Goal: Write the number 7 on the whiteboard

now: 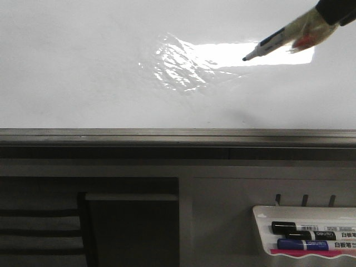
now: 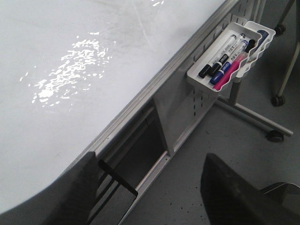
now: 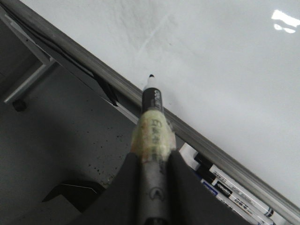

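Two hands are recorded. The right hand (image 3: 152, 164) is seen clenched on a black marker (image 1: 266, 45), the barrel of which is wrapped in yellowish tape where it is gripped. In the front view this marker is held out over the upper right of the whiteboard (image 1: 83, 67), its uncapped tip pointing down and to the left, beside a bright band of glare. Whether the tip touches the surface cannot be told from the pictures. The left hand (image 2: 150, 197) is shown with its two dark fingers (image 2: 77, 192) spread well apart and nothing between them, positioned near the board's grey edge rail (image 1: 178, 136).

No drawn figure is made out on the whiteboard; only faint smudges and a wrinkled shiny patch (image 1: 178, 64) near the middle top are noted on it.

A small white marker tray (image 1: 261, 222) is hung on the frame below the rail, at the lower right of the front view. Several capped markers (image 1: 311, 229), black and blue among them, are lying in it, with a pink item along its front edge.
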`<state>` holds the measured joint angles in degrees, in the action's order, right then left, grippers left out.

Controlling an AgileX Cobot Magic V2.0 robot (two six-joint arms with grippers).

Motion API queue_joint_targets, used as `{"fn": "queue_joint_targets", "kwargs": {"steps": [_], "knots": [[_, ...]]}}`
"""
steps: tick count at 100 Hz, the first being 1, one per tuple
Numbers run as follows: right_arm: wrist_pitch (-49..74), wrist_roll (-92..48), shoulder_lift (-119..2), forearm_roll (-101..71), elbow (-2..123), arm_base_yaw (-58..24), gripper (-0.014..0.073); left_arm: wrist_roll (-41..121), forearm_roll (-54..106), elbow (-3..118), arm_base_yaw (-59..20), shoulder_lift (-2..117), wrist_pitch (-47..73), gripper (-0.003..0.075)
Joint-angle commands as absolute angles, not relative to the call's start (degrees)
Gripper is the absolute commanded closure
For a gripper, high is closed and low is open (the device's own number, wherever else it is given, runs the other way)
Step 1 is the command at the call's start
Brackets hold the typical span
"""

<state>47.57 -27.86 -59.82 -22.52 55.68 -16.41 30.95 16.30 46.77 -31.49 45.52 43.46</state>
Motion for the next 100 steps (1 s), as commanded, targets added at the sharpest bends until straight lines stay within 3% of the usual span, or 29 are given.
{"fn": "queue_joint_targets", "kwargs": {"steps": [1,22,42,100], "knots": [[42.0,-27.3,-58.9,-25.2,58.1,-16.0,0.0644,30.1,17.5,46.0,-31.2,44.4,37.5,0.0283],[50.3,-22.3,-65.8,-24.5,68.1,-16.5,0.0644,30.1,17.6,45.8,-31.2,44.9,37.4,0.0283],[36.2,-21.6,-67.1,-24.5,63.9,-23.6,0.0644,30.1,17.8,45.8,-31.2,45.1,37.0,0.0283],[30.6,-21.5,-77.1,-23.4,66.6,-23.8,0.0644,30.1,17.8,45.8,-31.2,45.8,35.6,0.0283]]}}
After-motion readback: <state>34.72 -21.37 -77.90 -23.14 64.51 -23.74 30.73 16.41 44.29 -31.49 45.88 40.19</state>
